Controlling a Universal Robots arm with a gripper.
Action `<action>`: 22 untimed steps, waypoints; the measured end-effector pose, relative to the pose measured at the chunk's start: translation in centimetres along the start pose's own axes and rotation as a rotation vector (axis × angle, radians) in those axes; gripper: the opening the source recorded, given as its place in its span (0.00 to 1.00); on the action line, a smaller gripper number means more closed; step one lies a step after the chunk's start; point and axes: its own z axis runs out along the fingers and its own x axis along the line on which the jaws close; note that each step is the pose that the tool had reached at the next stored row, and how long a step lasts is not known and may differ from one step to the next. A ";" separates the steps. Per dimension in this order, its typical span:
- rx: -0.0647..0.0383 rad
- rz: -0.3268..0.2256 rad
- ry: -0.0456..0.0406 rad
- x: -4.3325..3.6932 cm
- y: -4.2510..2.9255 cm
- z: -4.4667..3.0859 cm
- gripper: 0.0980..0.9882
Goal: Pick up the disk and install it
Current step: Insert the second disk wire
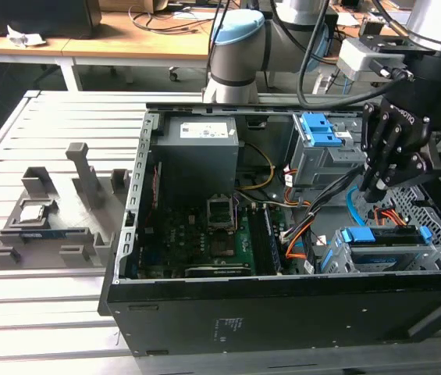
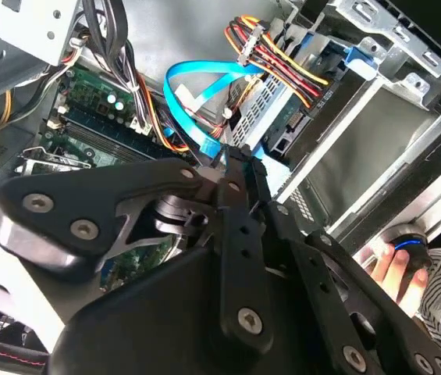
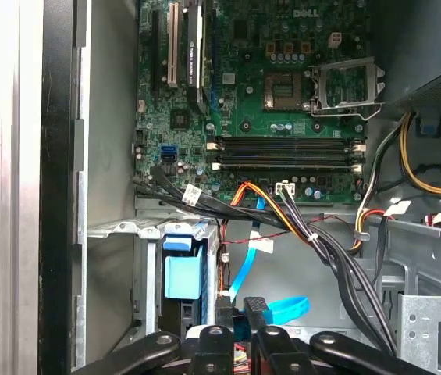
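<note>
The black tool (image 1: 378, 191) hangs inside the open computer case (image 1: 204, 312) at the exterior view's right, its fingers (image 2: 236, 168) drawn together and empty beside a light blue flat cable (image 2: 197, 117) and a bundle of coloured wires (image 2: 275, 58). The disk (image 1: 384, 248) sits in the grey metal cage (image 1: 439, 242) at the case's near right corner, just below the tool, its blue side rails showing. The case rests on a slatted metal worktop (image 1: 40, 305), and the motherboard (image 3: 267, 86) lies to the left.
</note>
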 end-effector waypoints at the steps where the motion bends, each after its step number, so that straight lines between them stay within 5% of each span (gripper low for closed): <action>1: 0.000 0.000 0.0000 0.00 0.00 0.00 0.07; 5: 0.000 0.000 -0.0001 0.15 0.01 0.02 0.07; 9: 0.000 0.000 0.0007 2.29 -0.17 0.73 0.07; 13: 0.000 -0.002 0.0018 2.35 -1.97 1.63 0.07; 19: 0.001 -0.012 0.0019 2.77 -2.57 2.47 0.07; 22: 0.001 -0.013 -0.0094 2.89 -2.60 3.04 0.07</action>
